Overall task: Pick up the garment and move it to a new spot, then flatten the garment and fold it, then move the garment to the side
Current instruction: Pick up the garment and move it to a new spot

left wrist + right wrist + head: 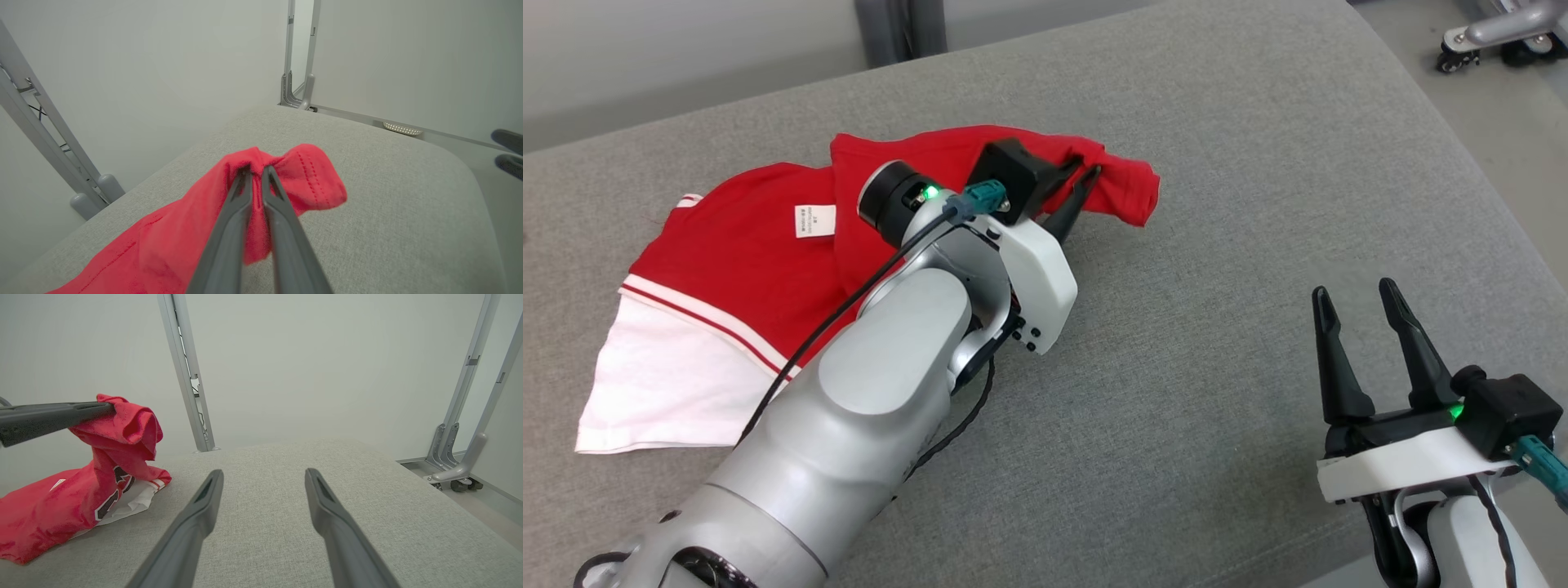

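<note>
left gripper (255, 168): jaws clamped on shirt (743, 253) corner | rest of it trails left over the cushion (1258, 163) | right gripper (1353, 288): jaws apart, empty, well off

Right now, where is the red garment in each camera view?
Head view: garment at upper left, on the grey cushion.
Left wrist view: garment from centre to lower left.
Right wrist view: garment at the left edge, one fold raised.
Shared landmark: the left gripper pinching that raised fold.
</note>
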Controlling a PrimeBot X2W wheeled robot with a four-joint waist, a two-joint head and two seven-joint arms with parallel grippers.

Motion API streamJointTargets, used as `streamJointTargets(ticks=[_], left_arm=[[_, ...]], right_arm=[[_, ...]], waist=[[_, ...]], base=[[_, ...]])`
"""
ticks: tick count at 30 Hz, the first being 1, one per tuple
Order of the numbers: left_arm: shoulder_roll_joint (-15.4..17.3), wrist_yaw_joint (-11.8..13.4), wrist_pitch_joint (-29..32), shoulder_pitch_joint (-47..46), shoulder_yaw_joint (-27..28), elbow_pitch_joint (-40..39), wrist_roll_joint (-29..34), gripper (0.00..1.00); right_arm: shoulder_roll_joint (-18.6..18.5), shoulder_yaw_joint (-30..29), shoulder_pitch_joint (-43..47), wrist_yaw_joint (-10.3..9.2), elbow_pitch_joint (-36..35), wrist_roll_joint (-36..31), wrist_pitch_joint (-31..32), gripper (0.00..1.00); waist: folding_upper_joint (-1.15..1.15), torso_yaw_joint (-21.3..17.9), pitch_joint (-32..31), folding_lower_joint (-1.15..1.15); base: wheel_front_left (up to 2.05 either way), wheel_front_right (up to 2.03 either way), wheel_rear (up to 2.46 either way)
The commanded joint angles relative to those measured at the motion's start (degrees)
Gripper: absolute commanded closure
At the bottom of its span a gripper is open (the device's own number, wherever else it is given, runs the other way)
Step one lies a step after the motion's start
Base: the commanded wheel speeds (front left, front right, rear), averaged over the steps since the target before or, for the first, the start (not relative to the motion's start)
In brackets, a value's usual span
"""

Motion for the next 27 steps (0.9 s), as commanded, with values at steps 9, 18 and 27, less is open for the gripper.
streamJointTargets(ticks=[9,18,27], left_arm=[[0.4,2.1,-5.1,-1.7,-6.1,3.4,-4.1,0.0],[0.4,3.1,-11.2,2.3,-5.6,7.4,-7.6,0.0],[3.1,5.1,-12.3,11.5,1.1,3.7,-6.5,0.0]], right_arm=[[-0.3,-1.2,-0.4,0.04,0.1,-0.6,-0.3,0.0],[-0.3,-1.6,1.0,0.03,0.1,-2.6,-0.3,0.0],[-0.3,-2.9,2.6,0.03,0.1,-4.7,-0.3,0.0]], waist=[[0.0,2.5,0.6,0.0],[0.0,8.9,-3.5,0.0],[0.0,13.7,-6.6,0.0]], base=[[0.0,0.0,0.0],[0.0,0.0,0.0],[0.0,0.0,0.0]])
